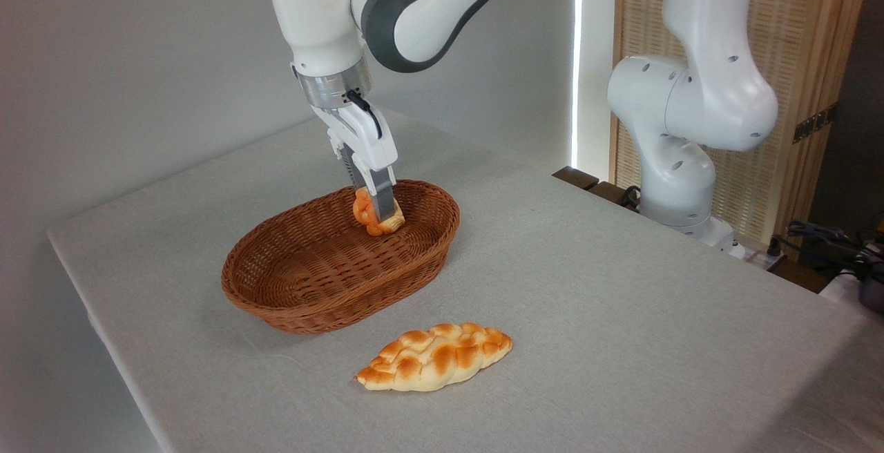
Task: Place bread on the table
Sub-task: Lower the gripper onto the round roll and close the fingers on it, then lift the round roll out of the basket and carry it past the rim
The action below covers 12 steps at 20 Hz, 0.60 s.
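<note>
A glossy white arm (414, 11) with dark grey joint bands. A silver ring and black cable sit above its white gripper (378, 215).

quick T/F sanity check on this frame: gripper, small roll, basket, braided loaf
1. The gripper is closing on the small knotted roll. True.
2. The roll is already resting on the table. False: it is inside the wicker basket, at its far end.
3. The long braided loaf lies in the basket. False: it lies on the cloth in front of the basket.
4. The basket holds nothing besides the roll. True.
</note>
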Tool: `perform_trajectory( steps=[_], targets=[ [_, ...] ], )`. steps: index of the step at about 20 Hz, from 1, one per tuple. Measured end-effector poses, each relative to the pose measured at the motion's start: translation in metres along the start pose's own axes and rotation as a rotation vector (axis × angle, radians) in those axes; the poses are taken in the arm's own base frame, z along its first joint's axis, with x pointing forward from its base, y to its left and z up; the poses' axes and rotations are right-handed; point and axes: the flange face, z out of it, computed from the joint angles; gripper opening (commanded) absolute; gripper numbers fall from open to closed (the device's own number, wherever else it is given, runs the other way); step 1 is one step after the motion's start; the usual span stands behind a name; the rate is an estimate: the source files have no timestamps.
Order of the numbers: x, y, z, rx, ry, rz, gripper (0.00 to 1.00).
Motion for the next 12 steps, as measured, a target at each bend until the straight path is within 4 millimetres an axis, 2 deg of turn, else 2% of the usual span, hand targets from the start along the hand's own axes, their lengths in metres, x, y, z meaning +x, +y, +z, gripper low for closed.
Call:
perform_trajectory(
  steps=[4, 6, 9, 12],
  targets=[
    [-0.001, -0.002, -0.003, 0.003, 0.006, -0.004, 0.18],
    [0.000, -0.007, -0.015, 0.015, 0.028, -0.012, 0.23],
    [-0.010, -0.030, -0.058, 0.062, 0.073, -0.048, 0.33],
    [-0.042, -0.062, -0.107, 0.164, 0.069, -0.083, 0.33]
  ],
)
